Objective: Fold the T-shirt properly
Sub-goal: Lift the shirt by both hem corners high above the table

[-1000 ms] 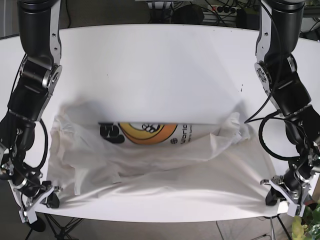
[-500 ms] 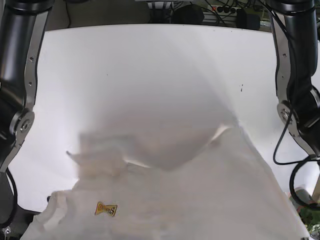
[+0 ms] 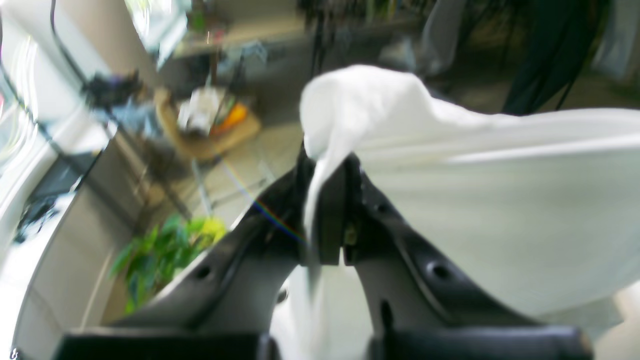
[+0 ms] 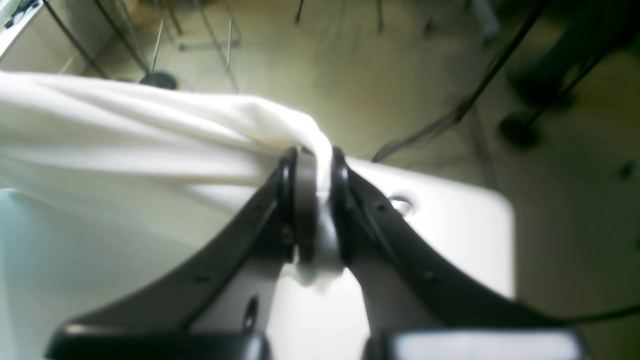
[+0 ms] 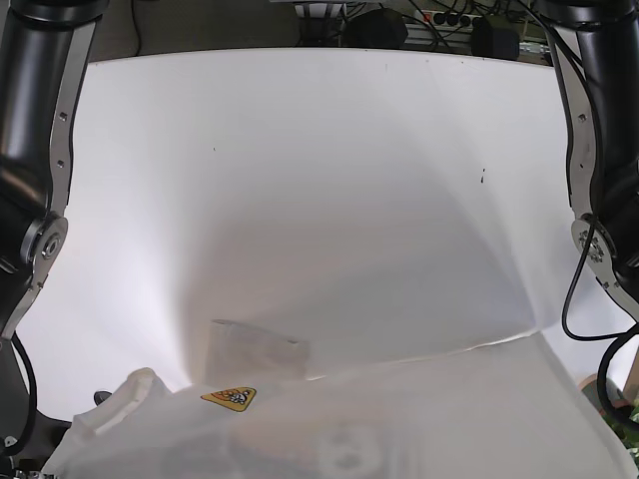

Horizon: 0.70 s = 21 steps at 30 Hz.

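The white T-shirt (image 5: 419,419) hangs lifted off the table, close to the base camera, filling the bottom of that view; a small yellow label (image 5: 228,397) shows on it. In the left wrist view my left gripper (image 3: 327,170) is shut on a bunched edge of the T-shirt (image 3: 500,200), which stretches away to the right. My right gripper (image 4: 314,165) in the right wrist view is shut on another bunched edge of the T-shirt (image 4: 125,135), which runs off to the left. Neither gripper shows in the base view, only the upper arms at both sides.
The white table (image 5: 300,150) lies below and beyond the cloth. Cables and a power strip (image 5: 439,18) sit past its far edge. A green plant (image 3: 160,250) stands on the floor by the left arm, and stand legs (image 4: 210,40) are on the floor.
The T-shirt hung over the table with both grippers at its near corners. It has since been pulled up and toward the camera, and both grippers have left the base view.
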Available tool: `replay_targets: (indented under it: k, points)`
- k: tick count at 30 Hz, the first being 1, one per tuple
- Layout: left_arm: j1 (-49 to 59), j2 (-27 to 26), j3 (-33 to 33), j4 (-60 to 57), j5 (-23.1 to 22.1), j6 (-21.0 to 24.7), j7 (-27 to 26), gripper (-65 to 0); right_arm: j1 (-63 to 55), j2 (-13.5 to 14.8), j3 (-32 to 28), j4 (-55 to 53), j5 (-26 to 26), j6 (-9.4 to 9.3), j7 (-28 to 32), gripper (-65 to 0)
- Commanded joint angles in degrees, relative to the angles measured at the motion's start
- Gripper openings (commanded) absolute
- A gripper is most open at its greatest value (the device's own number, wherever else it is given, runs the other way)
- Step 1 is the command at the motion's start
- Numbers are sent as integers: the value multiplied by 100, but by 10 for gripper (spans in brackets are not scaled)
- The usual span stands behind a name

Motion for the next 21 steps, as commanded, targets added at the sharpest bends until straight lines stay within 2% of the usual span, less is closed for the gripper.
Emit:
replay_targets:
  k: [1,4,9,14,18,21]
  points:
    - [24,-74,-29,404,-32,63,-68,-650,252,156,143,334,93,-39,142,-628]
    - [525,-74,-29,870,-32,63,-24,-650,-161,174,178,536,277,-39,116,-628]
    - [1422,-30,-249,1565,-32,54,100,-650,-987,367,195,1020,620,-56,107,-628]
    - [2134,23,-609,1995,-49,28,363,-650,-1858,376,793,1451,778,-48,-104,-628]
    - [2855,40,-750,2417,-295,-271,451,-650,-2579,376,1118,1820,893,-39,-174,-628]
    - [3435,32,-881,2760,-462,-324,539,-650,-3168,376,1382,2145,1095,-39,-174,-628]
